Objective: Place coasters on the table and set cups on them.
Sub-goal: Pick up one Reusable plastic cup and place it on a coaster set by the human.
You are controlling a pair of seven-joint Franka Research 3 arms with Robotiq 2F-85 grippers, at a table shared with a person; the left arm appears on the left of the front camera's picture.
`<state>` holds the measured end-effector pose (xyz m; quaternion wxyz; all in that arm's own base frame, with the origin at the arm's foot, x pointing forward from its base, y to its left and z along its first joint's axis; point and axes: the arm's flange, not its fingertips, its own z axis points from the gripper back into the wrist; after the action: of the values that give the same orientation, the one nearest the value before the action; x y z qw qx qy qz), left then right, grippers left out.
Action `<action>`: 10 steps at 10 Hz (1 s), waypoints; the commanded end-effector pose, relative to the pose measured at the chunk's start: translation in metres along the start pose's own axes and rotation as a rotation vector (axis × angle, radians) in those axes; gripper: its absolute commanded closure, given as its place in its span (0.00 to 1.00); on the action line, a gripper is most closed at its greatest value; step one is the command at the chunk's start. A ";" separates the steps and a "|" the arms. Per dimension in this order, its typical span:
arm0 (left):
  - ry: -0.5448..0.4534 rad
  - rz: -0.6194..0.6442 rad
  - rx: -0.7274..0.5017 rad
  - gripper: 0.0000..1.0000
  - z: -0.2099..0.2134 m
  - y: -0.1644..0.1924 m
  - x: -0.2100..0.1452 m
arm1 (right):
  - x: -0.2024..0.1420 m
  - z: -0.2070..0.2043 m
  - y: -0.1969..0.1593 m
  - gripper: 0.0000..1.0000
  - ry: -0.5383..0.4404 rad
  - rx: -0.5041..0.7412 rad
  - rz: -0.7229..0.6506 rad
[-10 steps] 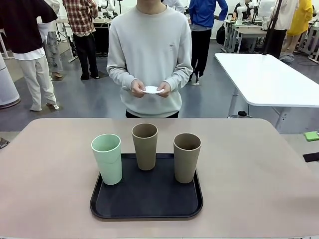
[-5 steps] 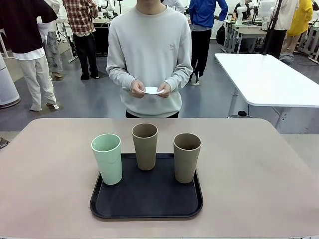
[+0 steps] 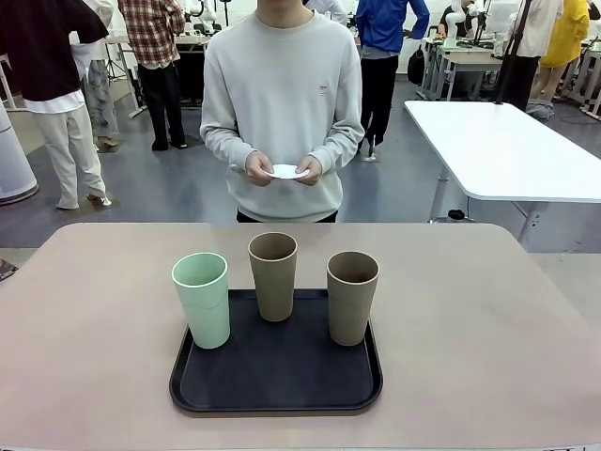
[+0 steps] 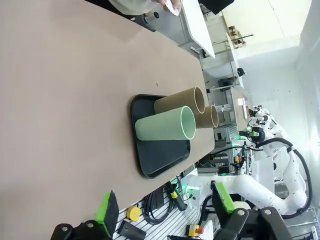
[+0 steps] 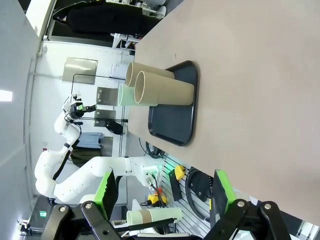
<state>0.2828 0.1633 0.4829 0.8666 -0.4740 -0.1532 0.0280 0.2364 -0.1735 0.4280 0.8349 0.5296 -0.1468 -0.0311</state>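
Note:
Three cups stand upright on a black tray (image 3: 277, 376): a mint green cup (image 3: 202, 299) at the left, a tan cup (image 3: 273, 275) at the back middle and a tan cup (image 3: 352, 297) at the right. Across the beige table (image 3: 470, 319) a person holds the white coasters (image 3: 286, 172) in both hands at waist height. My left gripper (image 4: 165, 205) is open and empty, well back from the mint cup (image 4: 165, 125) and the tan cups (image 4: 180, 101). The right gripper (image 5: 163, 192) is also open and empty, far from the tan cups (image 5: 165, 92) and the tray (image 5: 172, 125).
A glossy white table (image 3: 507, 150) stands behind at the right. Other people stand farther back in the room. Bare tabletop (image 3: 94, 329) lies on both sides of the tray and between it and the person.
A green and black gripper tip at the front view's right edge a second ago has drawn back out of the picture. The person's hands and the cups have not moved.

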 end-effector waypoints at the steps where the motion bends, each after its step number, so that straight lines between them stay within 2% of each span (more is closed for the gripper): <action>1: -0.003 -0.010 -0.017 0.00 0.002 0.000 0.002 | 0.003 0.000 0.000 0.00 -0.011 -0.006 0.001; 10: -0.003 -0.010 -0.017 0.00 0.002 0.000 0.002 | 0.003 0.000 0.000 0.00 -0.011 -0.006 0.001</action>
<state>0.2832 0.1635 0.4832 0.8663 -0.4746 -0.1533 0.0282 0.2370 -0.1726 0.4283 0.8359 0.5283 -0.1456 -0.0302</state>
